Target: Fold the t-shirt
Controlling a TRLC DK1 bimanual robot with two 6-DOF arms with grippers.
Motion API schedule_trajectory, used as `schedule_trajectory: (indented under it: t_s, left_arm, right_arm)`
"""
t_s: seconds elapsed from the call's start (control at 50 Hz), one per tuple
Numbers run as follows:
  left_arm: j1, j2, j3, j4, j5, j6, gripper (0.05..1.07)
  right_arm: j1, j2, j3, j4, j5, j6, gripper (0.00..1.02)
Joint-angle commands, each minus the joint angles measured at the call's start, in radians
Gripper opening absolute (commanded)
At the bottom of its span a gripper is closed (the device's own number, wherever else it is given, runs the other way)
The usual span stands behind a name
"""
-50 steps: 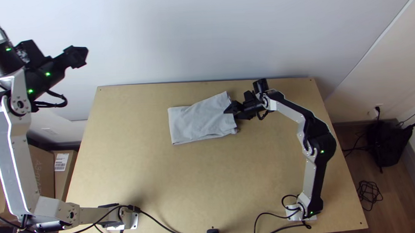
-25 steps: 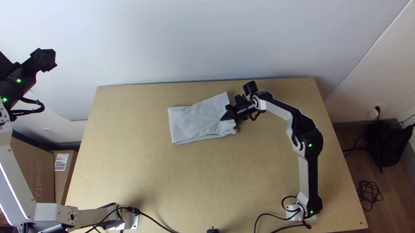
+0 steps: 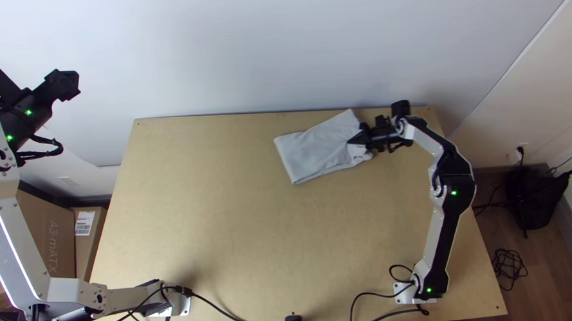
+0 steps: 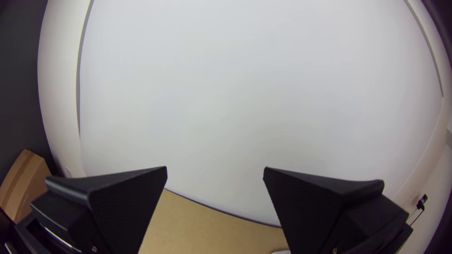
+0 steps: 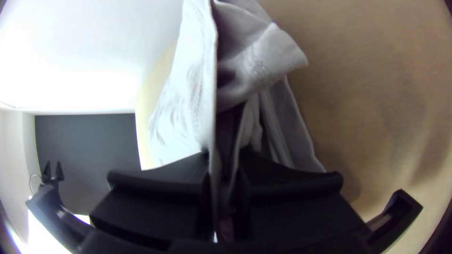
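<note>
The high top view shares the table (image 3: 251,246) with the left wrist's, facing the wall (image 4: 245,94), and the right's, close in.

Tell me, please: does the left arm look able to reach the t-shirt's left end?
Probably yes, after swinging rightward: the left gripper is open, the t-shirt's left end lies uncovered, and the right gripper holds the opposite end, so it should not block.

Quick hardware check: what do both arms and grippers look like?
Left arm and right arm: silver-grey links, black joints, small green lights. Black cabling loops near the left arm's wrist. Left gripper and right gripper: black, two tapered, wedge-shaped fingers each.
</note>
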Motion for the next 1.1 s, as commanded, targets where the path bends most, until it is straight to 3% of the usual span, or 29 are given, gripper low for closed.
schedule_trajectory:
  t_s: [0.0, 0.28, 0.52, 0.74, 0.82, 0.9, 0.92, 1.02, 1.08]
  left_arm:
    - [0.007, 0.01, -0.006, 0.019, 0.016, 0.014, 1.03]
    - [-0.003, 0.015, -0.038, 0.028, 0.025, 0.013, 1.03]
    - [-0.005, 0.013, -0.072, 0.054, 0.049, 0.007, 1.03]
    - [-0.007, -0.007, -0.147, 0.091, 0.062, 0.004, 1.03]
    - [-0.007, -0.017, -0.174, 0.112, 0.069, 0.001, 1.03]
    - [-0.008, -0.025, -0.19, 0.119, 0.071, 0.001, 1.03]
    - [-0.007, -0.025, -0.19, 0.12, 0.071, 0.002, 1.03]
    - [-0.005, -0.03, -0.191, 0.132, 0.071, 0.004, 1.03]
    - [0.0, -0.033, -0.19, 0.135, 0.072, 0.008, 1.03]
  right_arm:
    - [-0.095, 0.022, 0.039, -0.008, 0.001, 0.003, 0.02]
    - [-0.347, 0.005, 0.026, 0.013, 0.065, 0.055, 0.02]
    - [-0.52, -0.136, -0.17, 0.067, 0.08, 0.049, 0.02]
    - [-0.573, -0.26, -0.36, 0.124, 0.087, 0.011, 0.04]
    - [-0.571, -0.28, -0.388, 0.127, 0.09, 0.0, 0.38]
    - [-0.568, -0.3, -0.394, 0.13, 0.111, -0.011, 0.95]
    - [-0.568, -0.305, -0.389, 0.131, 0.126, -0.014, 0.99]
    - [-0.569, -0.341, -0.368, 0.174, 0.22, -0.014, 0.99]
    - [-0.574, -0.366, -0.345, 0.225, 0.33, -0.014, 0.99]
